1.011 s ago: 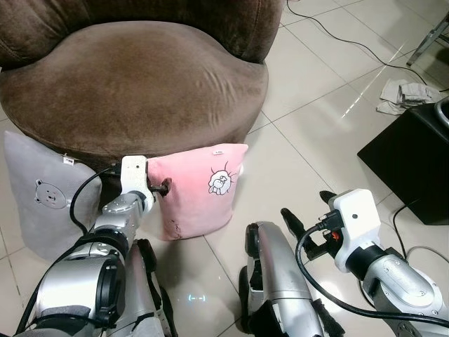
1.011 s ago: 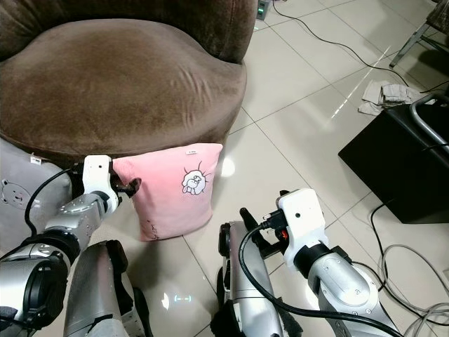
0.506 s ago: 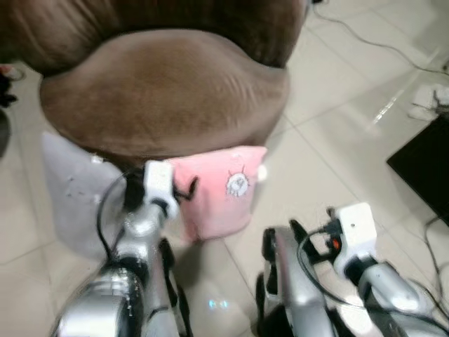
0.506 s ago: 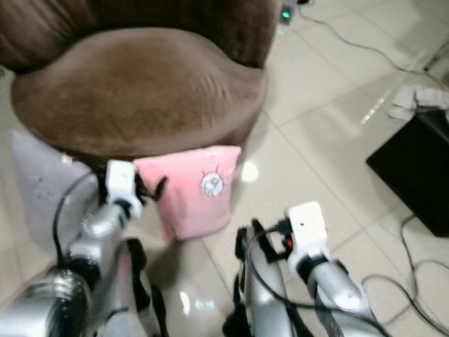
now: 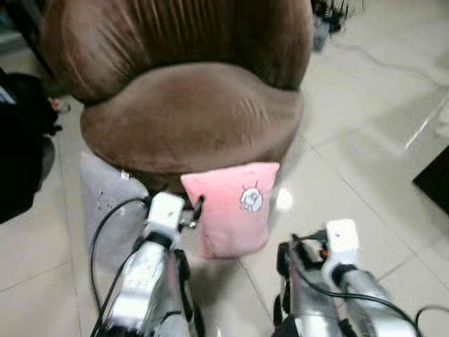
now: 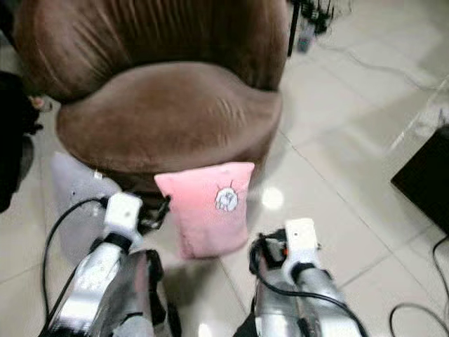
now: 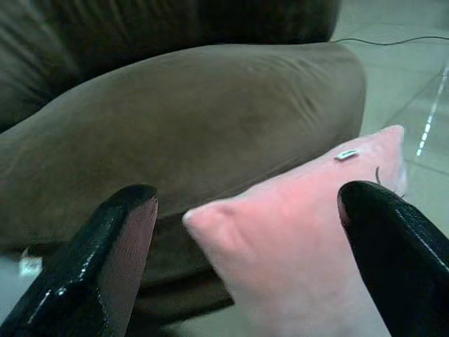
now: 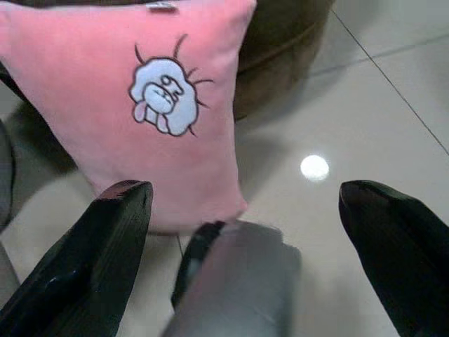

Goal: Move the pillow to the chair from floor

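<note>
Where legible, pink pillow (image 8: 133,105) bears cartoon

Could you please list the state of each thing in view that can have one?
pink pillow: upright on the floor, leaning against the chair.
grey pillow: on the floor, beside the chair.
chair: seat bare.
left gripper: open, at the pink pillow's corner.
right gripper: open, holding nothing.

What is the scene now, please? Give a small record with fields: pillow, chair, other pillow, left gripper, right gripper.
pillow: pink pillow, upright on the floor, leaning against the chair front
chair: brown chair, nothing on its seat
other pillow: grey pillow, on the floor beside the chair base
left gripper: left gripper, fingers open around the pink pillow's top corner
right gripper: right gripper, fingers open, low near the floor tiles, facing the pillow
</note>
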Controlling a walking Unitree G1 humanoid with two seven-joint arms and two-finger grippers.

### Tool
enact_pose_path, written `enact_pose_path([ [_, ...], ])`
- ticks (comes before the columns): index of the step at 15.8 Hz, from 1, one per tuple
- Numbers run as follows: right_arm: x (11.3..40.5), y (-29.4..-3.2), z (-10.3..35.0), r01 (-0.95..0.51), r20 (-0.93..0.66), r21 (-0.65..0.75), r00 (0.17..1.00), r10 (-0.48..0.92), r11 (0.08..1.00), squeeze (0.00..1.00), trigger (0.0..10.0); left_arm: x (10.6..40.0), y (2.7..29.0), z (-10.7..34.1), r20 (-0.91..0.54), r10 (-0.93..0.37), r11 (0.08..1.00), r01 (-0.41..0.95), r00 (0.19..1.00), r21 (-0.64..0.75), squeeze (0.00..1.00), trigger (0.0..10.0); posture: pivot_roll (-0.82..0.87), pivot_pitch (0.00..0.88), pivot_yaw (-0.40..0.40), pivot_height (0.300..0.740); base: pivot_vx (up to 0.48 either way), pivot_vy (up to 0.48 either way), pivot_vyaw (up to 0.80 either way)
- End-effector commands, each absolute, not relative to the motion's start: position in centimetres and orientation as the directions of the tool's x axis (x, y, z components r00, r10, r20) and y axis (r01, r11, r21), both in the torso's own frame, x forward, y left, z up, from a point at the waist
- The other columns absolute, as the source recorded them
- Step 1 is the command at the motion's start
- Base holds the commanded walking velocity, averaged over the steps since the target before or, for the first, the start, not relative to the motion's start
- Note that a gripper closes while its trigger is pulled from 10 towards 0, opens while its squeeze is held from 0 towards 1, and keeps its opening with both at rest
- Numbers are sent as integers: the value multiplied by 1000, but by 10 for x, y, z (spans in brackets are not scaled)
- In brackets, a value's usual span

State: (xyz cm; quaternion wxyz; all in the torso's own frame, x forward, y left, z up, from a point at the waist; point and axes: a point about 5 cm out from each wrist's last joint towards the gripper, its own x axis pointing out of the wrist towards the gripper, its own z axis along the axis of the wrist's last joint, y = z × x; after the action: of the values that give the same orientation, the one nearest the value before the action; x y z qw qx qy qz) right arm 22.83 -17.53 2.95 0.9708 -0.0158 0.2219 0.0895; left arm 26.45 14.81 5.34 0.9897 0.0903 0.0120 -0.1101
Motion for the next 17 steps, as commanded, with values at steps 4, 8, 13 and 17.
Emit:
enact_pose_path([
  [4,244,-168,22,-192,-417,14,891,181,981,0,10000,257,159,53,-79,-150,970,162,985,178,0,10000,68,23,50,530,480,0,-511],
  [8,249,-166,17,-208,-405,-9,895,187,978,0,10000,254,157,51,-97,-131,975,146,987,167,0,10000,62,12,44,530,480,0,-133],
  [13,250,-165,15,-227,-390,-15,898,204,974,0,10000,252,156,49,-115,-99,982,115,988,148,0,10000,58,16,36,530,288,0,0],
  [17,250,-165,16,-254,-388,-22,894,226,967,0,10000,251,170,38,-172,-4,988,30,985,151,0,10000,46,29,30,530,0,0,0],
])
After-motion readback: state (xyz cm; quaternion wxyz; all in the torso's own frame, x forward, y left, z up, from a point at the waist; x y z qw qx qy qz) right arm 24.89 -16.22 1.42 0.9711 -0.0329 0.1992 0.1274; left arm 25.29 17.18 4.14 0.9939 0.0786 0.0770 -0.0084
